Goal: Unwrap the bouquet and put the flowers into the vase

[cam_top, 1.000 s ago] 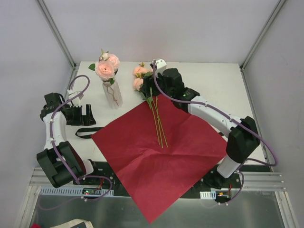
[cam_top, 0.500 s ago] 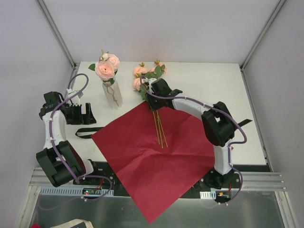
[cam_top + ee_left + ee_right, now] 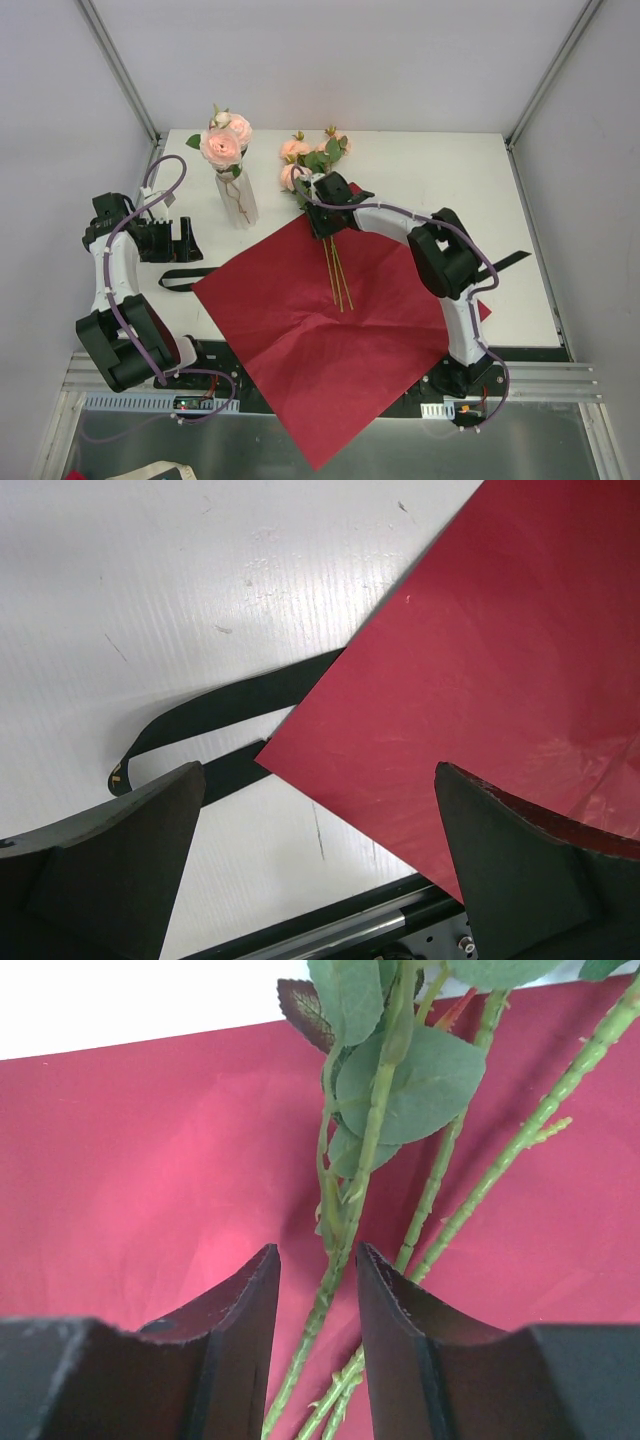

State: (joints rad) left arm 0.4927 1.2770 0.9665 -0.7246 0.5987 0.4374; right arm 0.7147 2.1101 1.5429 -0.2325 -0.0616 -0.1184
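The dark red paper [image 3: 330, 340] of the bouquet lies spread flat on the table. Three loose flowers [image 3: 296, 160] lie at its far corner, their stems [image 3: 335, 270] running across the sheet. The white vase [image 3: 239, 200] stands left of them and holds pink blooms [image 3: 222, 145]. My right gripper [image 3: 322, 215] is down over the stems just below the leaves. In the right wrist view its jaws [image 3: 317, 1250] are narrowed around green stems [image 3: 375, 1110], with a gap on both sides. My left gripper [image 3: 185, 240] rests wide open at the left, over bare table [image 3: 320, 850].
A black ribbon [image 3: 180, 278] lies beside the paper's left corner [image 3: 500, 650], also seen as a ribbon loop [image 3: 220, 705] from the left wrist. Another black strip [image 3: 505, 262] lies at the right. The paper's near corner hangs over the table's front rail [image 3: 330, 455].
My right arm folded in and brought its gripper down from above the blooms onto the stems, and its jaws narrowed around them. The left arm has not moved.
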